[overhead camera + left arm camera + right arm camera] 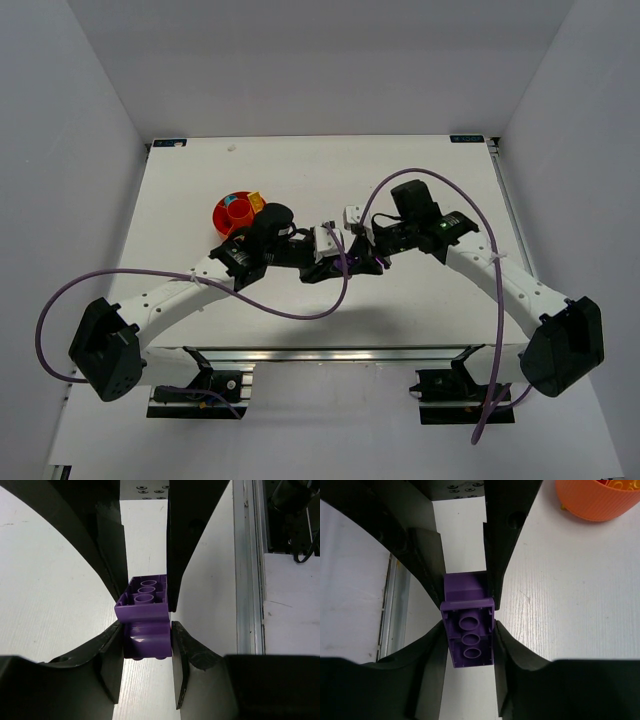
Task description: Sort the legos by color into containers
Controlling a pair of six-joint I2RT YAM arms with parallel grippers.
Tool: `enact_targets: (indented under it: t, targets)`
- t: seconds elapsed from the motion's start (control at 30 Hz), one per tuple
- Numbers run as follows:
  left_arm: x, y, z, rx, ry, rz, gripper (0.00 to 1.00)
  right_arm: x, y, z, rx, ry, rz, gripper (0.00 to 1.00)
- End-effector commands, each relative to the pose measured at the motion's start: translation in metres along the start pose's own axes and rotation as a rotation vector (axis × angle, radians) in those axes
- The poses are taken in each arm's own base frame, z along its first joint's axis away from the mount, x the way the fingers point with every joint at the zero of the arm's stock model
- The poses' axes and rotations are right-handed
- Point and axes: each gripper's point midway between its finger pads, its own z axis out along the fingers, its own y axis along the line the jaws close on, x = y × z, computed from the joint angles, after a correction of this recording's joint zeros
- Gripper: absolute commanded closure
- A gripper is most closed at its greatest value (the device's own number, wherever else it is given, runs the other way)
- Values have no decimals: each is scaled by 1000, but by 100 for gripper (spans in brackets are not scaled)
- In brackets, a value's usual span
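Mid-table: purple lego (146, 612) pinched from both ends. Left gripper (146, 635) and right gripper (470, 635) part-closed, jaws pressed on its sides. Orange bowl (237, 212) well apart, maybe yellow piece inside. Purple not yet binned; remaining legos not visible.

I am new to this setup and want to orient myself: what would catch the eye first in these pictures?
The left gripper and right gripper meet tip to tip at the centre of the table, both clamped on the same purple lego. An orange bowl stands just beyond the left arm.
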Motion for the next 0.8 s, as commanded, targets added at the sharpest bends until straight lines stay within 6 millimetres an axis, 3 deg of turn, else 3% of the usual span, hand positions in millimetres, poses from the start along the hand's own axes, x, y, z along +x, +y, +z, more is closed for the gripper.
enact_targets:
  t: [0.0,0.1,0.13,0.4,0.77]
  targets:
    - [-11,-5,-5,5,-32,40,93,-4,-5,1,6,0,-19,67]
    - [-8,-4,-6,-4,-17,41,93,-4,-5,1,5,2,-26,80]
    - [-5,-4,-6,-5,-5,39,94,-7,-6,-1,7,-1,-31,100]
    - [15,-3,-14,-14,86,45,100,-13,-15,-15,57,7,-91,100]
    - [25,5,-23,-69,138,51,100,-12,-31,-34,130,4,-93,100]
